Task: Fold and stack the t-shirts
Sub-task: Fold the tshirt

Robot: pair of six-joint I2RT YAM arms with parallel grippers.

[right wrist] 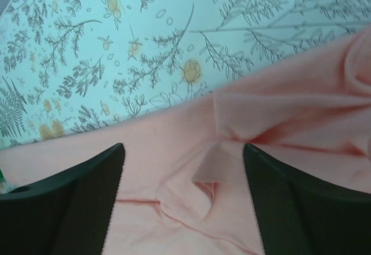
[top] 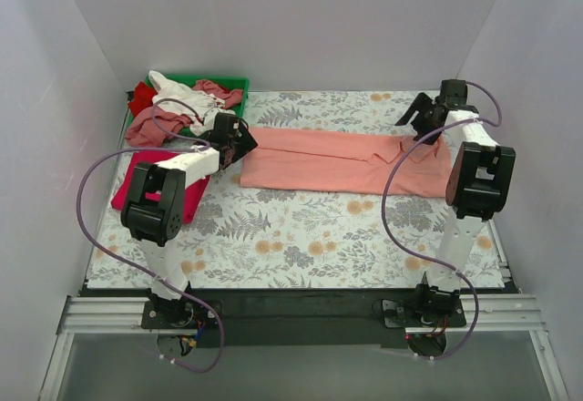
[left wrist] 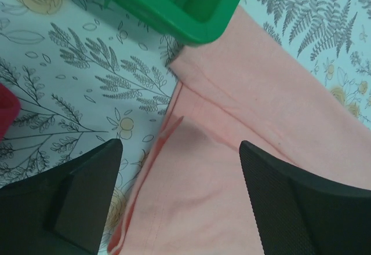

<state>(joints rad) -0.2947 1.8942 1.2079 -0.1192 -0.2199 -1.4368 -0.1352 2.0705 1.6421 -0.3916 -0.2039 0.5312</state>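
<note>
The left gripper (left wrist: 179, 146) has its two black fingers wide apart and holds nothing. The salmon-pink t-shirt (left wrist: 243, 110) lies flat on the flowery table (left wrist: 75, 75) right under it, the green tray (left wrist: 191, 26) sits just ahead of its fingertips, and a bit of the magenta-red t-shirt (left wrist: 4, 113) shows off to one side. The right gripper (right wrist: 182, 148) is wide open too and holds nothing, and the other end of the same pink shirt lies under it, with a small bumpy fold poking up between its fingers and bare table ahead of them.
</note>
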